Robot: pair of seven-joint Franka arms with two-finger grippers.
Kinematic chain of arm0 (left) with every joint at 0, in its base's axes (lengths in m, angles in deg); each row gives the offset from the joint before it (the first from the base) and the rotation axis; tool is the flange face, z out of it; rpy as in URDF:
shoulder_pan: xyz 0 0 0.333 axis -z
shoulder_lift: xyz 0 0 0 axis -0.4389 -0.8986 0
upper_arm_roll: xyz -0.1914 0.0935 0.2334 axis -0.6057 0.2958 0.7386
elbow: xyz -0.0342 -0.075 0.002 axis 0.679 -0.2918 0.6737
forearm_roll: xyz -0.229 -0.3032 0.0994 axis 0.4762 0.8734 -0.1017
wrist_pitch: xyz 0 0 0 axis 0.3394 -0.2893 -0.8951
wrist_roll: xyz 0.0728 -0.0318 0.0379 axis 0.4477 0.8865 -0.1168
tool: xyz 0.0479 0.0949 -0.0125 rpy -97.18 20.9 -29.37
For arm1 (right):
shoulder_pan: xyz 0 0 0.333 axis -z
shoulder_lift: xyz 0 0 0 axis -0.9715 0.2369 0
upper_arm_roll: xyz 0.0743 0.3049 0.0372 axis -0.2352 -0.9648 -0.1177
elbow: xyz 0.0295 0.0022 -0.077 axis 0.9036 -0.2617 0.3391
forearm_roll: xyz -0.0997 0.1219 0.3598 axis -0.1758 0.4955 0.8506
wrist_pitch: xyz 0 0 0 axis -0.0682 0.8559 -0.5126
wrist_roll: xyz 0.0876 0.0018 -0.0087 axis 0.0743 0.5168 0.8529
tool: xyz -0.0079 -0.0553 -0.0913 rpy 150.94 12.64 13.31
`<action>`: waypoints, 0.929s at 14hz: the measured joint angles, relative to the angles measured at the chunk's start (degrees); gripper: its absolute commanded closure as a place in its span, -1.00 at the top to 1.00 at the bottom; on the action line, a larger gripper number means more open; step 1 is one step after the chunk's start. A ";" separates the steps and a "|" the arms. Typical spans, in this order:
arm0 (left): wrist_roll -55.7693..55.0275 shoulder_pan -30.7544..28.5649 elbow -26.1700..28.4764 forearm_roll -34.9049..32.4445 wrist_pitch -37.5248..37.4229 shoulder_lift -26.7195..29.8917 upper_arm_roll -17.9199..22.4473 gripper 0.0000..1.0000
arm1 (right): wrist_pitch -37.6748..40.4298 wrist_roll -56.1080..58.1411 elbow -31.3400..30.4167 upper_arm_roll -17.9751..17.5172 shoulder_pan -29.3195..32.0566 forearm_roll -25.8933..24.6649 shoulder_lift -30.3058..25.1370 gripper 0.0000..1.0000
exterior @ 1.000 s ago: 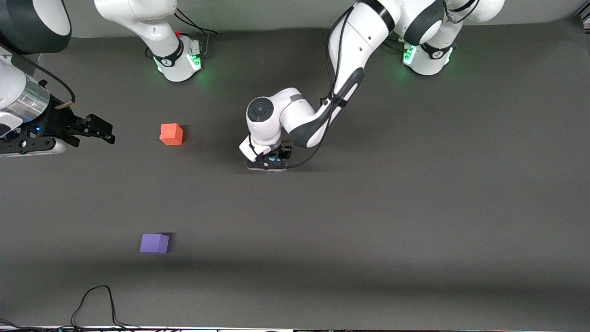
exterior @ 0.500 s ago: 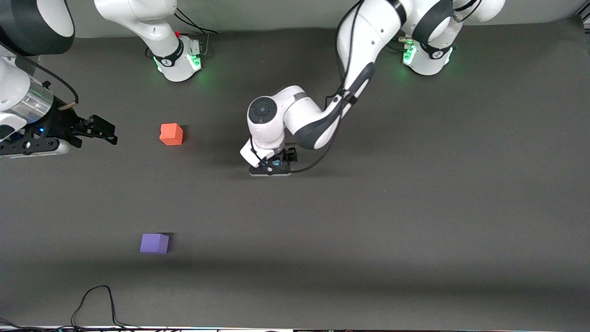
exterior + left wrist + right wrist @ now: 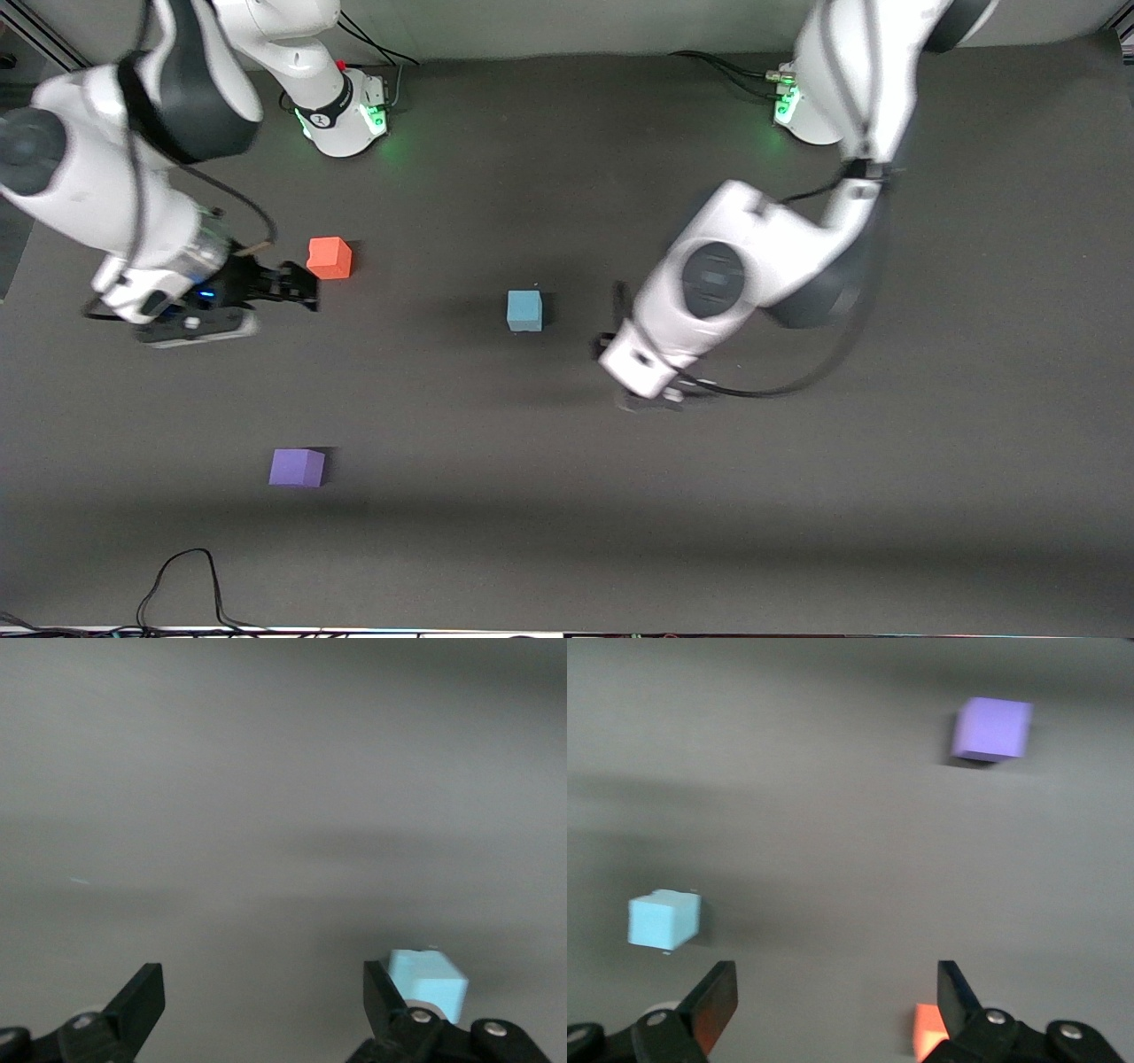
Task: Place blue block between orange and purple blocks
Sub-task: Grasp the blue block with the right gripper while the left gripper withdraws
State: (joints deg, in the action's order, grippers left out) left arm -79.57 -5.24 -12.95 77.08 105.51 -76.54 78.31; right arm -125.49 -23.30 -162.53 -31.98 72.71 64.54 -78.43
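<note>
My small sky-blue foam cube (image 3: 524,310) sits loose mid-frame. Left gripper (image 3: 264,1005) hangs over bare mat beside it, fingers apart. Right gripper (image 3: 833,1001), fingers also apart, hovers by the orange-red matte cube (image 3: 330,258) — too high to bump it and widen the gap to the violet matte cube (image 3: 297,467), lower left.

Left claw (image 3: 264,1001), right claw (image 3: 837,1001) spread wide.
</note>
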 measured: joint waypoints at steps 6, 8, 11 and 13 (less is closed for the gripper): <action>19.96 -18.95 14.43 0.31 -8.83 17.91 0.17 1.00 | -11.98 -34.29 -0.72 -17.73 -0.51 -12.94 11.53 1.00; 25.72 -24.37 16.84 -0.02 -11.87 22.48 0.27 1.00 | -15.36 -44.84 -1.11 -22.01 -0.77 -20.78 17.54 1.00; 28.05 -27.44 18.77 -2.48 -14.65 28.44 0.28 1.00 | -19.33 -55.54 -1.36 -23.77 -2.15 -28.10 25.82 1.00; 28.06 -27.34 19.34 -4.32 -15.87 31.41 -0.26 1.00 | -21.31 -59.21 -1.80 -23.81 -3.17 -30.11 29.10 1.00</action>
State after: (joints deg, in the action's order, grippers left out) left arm -51.51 -32.58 6.39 72.76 89.64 -45.12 78.04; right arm -146.80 -82.50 -164.33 -55.79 69.54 34.43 -49.34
